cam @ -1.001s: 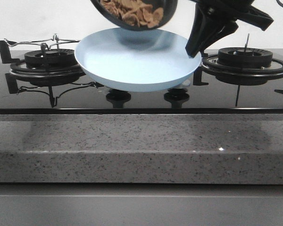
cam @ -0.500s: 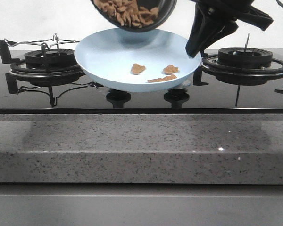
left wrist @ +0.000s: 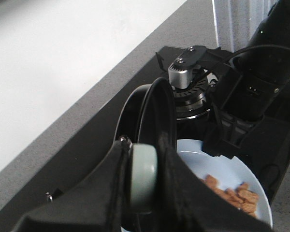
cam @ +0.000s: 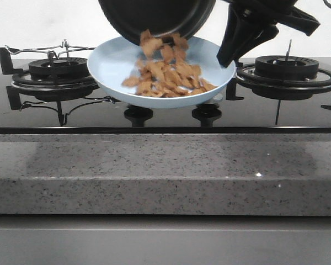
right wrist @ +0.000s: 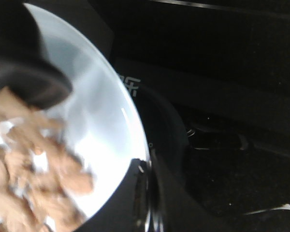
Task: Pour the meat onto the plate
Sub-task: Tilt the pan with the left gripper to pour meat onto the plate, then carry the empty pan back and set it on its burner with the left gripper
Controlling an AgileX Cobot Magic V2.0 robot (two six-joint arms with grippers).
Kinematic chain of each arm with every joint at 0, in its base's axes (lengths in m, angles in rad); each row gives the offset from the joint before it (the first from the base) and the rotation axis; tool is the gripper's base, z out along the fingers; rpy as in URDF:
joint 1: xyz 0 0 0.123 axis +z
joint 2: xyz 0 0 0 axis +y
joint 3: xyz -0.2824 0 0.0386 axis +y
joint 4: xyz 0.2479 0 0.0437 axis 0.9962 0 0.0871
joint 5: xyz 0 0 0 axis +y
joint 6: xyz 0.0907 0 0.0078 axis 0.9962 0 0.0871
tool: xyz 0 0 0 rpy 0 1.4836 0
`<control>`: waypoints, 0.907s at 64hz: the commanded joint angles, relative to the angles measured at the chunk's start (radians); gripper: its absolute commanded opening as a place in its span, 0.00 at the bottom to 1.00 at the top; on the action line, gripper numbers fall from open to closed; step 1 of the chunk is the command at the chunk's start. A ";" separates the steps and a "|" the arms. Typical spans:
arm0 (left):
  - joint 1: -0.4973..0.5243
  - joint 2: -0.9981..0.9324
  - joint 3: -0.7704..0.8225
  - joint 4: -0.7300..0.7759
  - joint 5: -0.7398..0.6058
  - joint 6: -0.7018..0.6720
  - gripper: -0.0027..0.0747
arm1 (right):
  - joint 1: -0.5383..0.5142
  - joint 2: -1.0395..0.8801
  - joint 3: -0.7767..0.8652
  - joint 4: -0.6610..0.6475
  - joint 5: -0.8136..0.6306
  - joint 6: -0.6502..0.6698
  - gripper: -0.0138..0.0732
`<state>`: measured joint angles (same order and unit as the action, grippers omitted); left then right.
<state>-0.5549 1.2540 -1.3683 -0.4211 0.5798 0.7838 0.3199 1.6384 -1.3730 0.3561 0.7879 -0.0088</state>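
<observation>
The pale blue plate (cam: 113, 63) is held tilted above the stove between the two burners. My right gripper (cam: 227, 58) is shut on its right rim, as the right wrist view shows (right wrist: 150, 193). The black frying pan (cam: 154, 16) is tipped steeply over the plate. My left gripper (left wrist: 145, 186) is shut on the pan's pale grey-green handle (left wrist: 144, 176). The orange-brown meat (cam: 168, 74) is sliding out of the pan and heaping on the plate. It also shows in the right wrist view (right wrist: 34, 183) and in the left wrist view (left wrist: 234, 193).
A black burner with a wire rack (cam: 55, 72) stands left of the plate, and another burner (cam: 287, 69) stands to its right. Two stove knobs (cam: 138, 115) sit under the plate. A grey speckled counter edge (cam: 165, 171) runs along the front.
The pan has tipped further until its inside faces the camera. The meat has gone from a few pieces on the plate to a heap, with more still falling.
</observation>
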 commanded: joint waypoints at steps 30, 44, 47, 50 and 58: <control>0.068 -0.040 -0.040 -0.066 -0.184 -0.147 0.01 | -0.001 -0.036 -0.028 0.010 -0.039 -0.009 0.09; 0.327 -0.037 -0.038 -0.447 -0.077 -0.142 0.01 | -0.001 -0.036 -0.028 0.010 -0.039 -0.009 0.09; 0.398 -0.035 -0.033 -0.544 -0.051 -0.141 0.01 | -0.001 -0.036 -0.028 0.010 -0.039 -0.009 0.09; 0.473 -0.033 -0.022 -0.646 -0.027 -0.141 0.01 | -0.001 -0.036 -0.028 0.010 -0.039 -0.009 0.09; 0.690 0.004 0.032 -0.910 0.076 -0.179 0.01 | -0.001 -0.036 -0.028 0.010 -0.039 -0.009 0.09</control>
<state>0.0080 1.2568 -1.3394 -1.0896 0.6367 0.6427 0.3199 1.6384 -1.3730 0.3561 0.7886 -0.0088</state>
